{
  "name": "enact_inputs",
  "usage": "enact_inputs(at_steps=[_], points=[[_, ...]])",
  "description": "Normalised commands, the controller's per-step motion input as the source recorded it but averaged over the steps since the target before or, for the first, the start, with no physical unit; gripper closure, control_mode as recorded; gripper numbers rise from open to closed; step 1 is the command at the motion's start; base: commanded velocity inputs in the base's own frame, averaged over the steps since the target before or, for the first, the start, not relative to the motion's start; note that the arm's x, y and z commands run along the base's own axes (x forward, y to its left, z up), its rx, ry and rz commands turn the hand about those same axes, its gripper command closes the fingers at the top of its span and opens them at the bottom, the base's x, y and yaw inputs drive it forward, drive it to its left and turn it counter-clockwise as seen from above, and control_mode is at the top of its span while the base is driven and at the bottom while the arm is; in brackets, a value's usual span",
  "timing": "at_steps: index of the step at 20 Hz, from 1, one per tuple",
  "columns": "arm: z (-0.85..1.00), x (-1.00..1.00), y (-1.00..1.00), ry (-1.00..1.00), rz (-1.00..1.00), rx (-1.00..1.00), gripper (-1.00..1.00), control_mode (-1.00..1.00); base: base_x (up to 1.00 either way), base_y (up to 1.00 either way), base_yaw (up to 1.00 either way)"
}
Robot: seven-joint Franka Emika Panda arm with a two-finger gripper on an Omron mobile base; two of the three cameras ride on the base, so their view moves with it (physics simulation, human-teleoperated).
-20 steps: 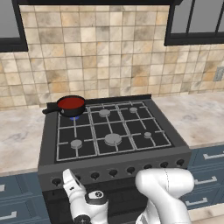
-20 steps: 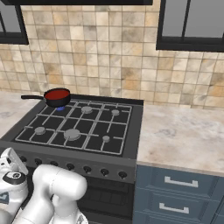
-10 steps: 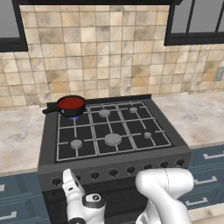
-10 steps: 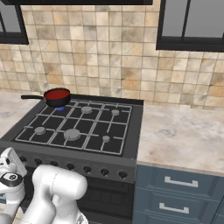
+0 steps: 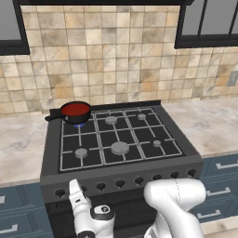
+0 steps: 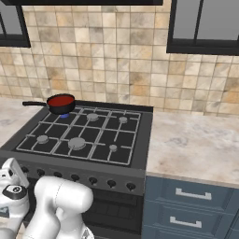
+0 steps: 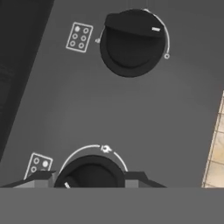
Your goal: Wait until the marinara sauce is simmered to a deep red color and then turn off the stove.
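Hand view: tool (image 7: pixel 89 178) closed on a round black stove knob (image 7: pixel 91 171), one dark finger tip (image 7: pixel 41 176) on each side of it, a white pointer mark low on the knob's left. Above it on the dark grey front panel, a second round black knob (image 7: pixel 132 43) with a white dash near its top edge, well apart from the first. Beside each knob, a small white burner diagram (image 7: pixel 79 37). At the right edge, a strip of tan tile (image 7: pixel 215 153).

Left base view: white tool (image 5: pixel 76 191) pressed against the second from the left of the row of front knobs on the large black gas range (image 5: pixel 118 158). Small black long-handled saucepan (image 5: pixel 73 113) on the rear-left burner, handle pointing left, a blue flame (image 5: pixel 78 124) just beneath. Inside it, the smooth deep red marinara sauce (image 5: pixel 75 109). Beige marbled countertop (image 5: pixel 204 125) on both sides of the range, blue-grey drawers (image 5: pixel 222 179) below, tan tiled wall (image 5: pixel 116 56) behind.

Right base view: same saucepan (image 6: pixel 59 104) at the far left of the grates, sauce (image 6: pixel 61 100) dark red.
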Motion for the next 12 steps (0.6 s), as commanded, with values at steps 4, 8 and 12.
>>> enact_inputs(at_steps=[4, 8, 12], points=[[-0.42, -0.29, -0.61, -0.12, -0.17, 0.75, 1.00, -1.00, 0.00, 0.00, 0.00], [-0.42, -0.18, -0.36, -0.10, -0.21, 0.75, 1.00, -1.00, 0.00, 0.00, 0.00], [-0.41, -0.07, -0.03, -0.08, -0.29, 0.75, 1.00, -1.00, 0.00, 0.00, 0.00]])
